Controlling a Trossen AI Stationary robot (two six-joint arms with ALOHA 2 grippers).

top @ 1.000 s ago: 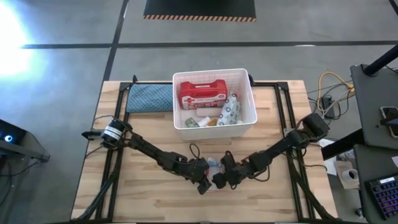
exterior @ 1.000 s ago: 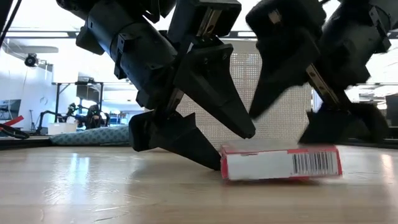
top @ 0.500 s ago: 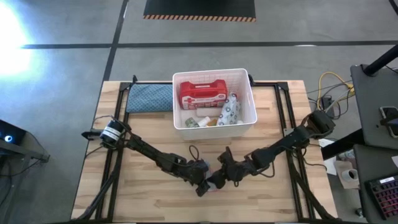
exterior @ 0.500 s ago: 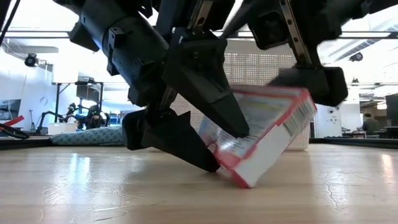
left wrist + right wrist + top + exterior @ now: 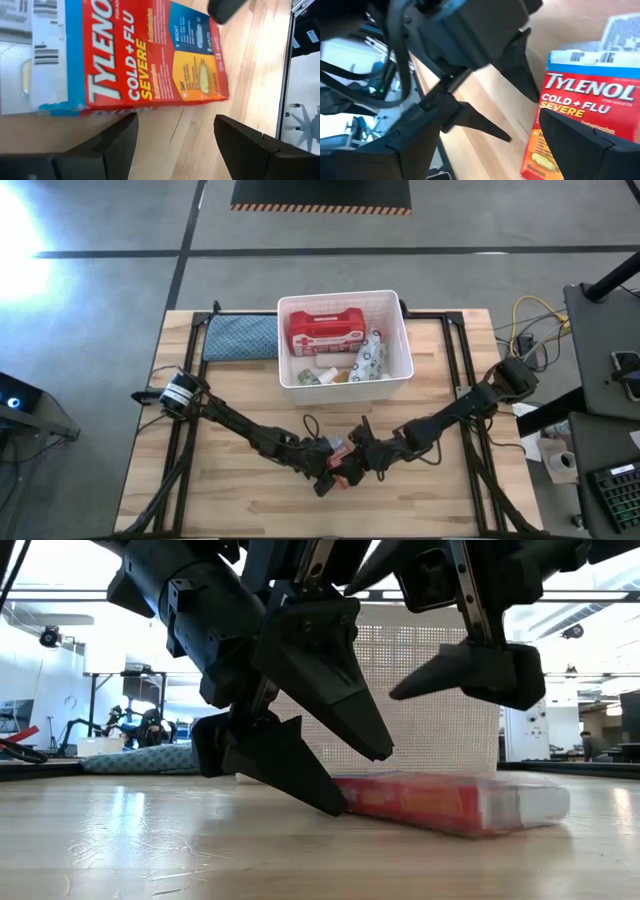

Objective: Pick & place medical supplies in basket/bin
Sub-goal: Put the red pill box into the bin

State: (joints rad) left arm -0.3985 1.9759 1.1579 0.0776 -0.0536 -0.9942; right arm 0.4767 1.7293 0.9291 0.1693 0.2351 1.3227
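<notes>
Box (image 5: 450,802) lay flat on the tabletop (image 5: 230,500), near the front edge, between both grippers. It was thin red cardboard with a printed face, likely light, stiff along the edges but crushable on the broad sides, and slick enough to slide on wood. Best hold looked to be across the narrow long edges. Left gripper (image 5: 335,775) was at the box's left end, fingers (image 5: 117,142) spread wide, lower tip touching or just beside the box, holding nothing. Right gripper (image 5: 368,452) hung just above the box's right part, fingers also wide apart and empty. Bin (image 5: 400,330) sat well behind with case (image 5: 325,330), packet (image 5: 370,358) and small bottles inside. Cloth pad (image 5: 240,337) lay beside the bin's left. Both arms crowded the box; nothing else blocked the way.
</notes>
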